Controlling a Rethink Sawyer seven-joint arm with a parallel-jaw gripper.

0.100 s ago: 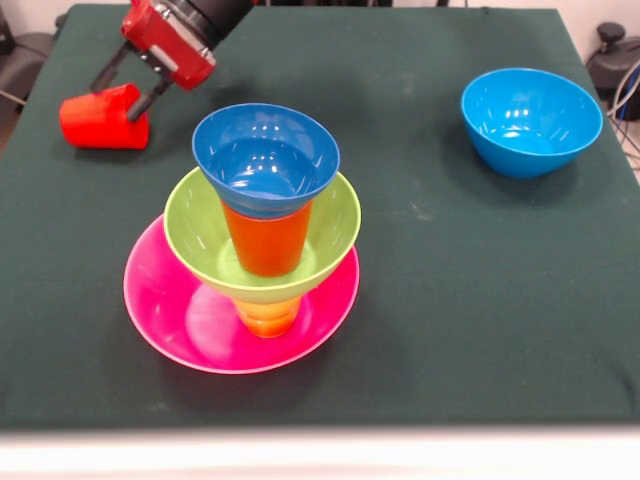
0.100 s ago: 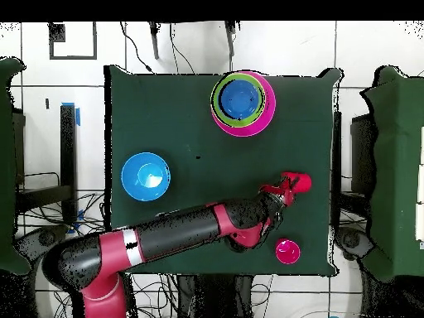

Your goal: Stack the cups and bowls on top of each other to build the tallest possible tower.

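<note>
Standing near the front of the dark green cloth-covered table (image 1: 440,330) is the tower (image 1: 258,240), five pieces high. Base: a wide glossy hot pink plastic bowl (image 1: 185,320) resting on the cloth. Inside it sits a yellow-orange plastic cup with a bulged base (image 1: 268,316). A lime green plastic bowl (image 1: 335,215) rides on that cup. Within the green bowl stands an orange tapered plastic cup (image 1: 266,242), and a small dark blue plastic bowl (image 1: 265,158) caps it, mouth up. The overhead view shows the stack as nested rings: blue inside green inside pink (image 2: 242,102).

Gripper (image 1: 128,92), red body with black fingers, is at the table's far left in the front view. A glossy red plastic cup (image 1: 100,120) lies on its side on the cloth there, with one black finger on each side of its upper end; the jaws look closed around the cup. Overhead view agrees: the red and black arm (image 2: 166,236) reaches across the table and the gripper tips meet the red cup (image 2: 296,182).

A light blue glossy plastic bowl (image 1: 530,120) sits upright on the cloth, well apart from the tower. A small second hot pink bowl (image 2: 287,250) shows only in the overhead view, near the table edge beside the arm.
</note>
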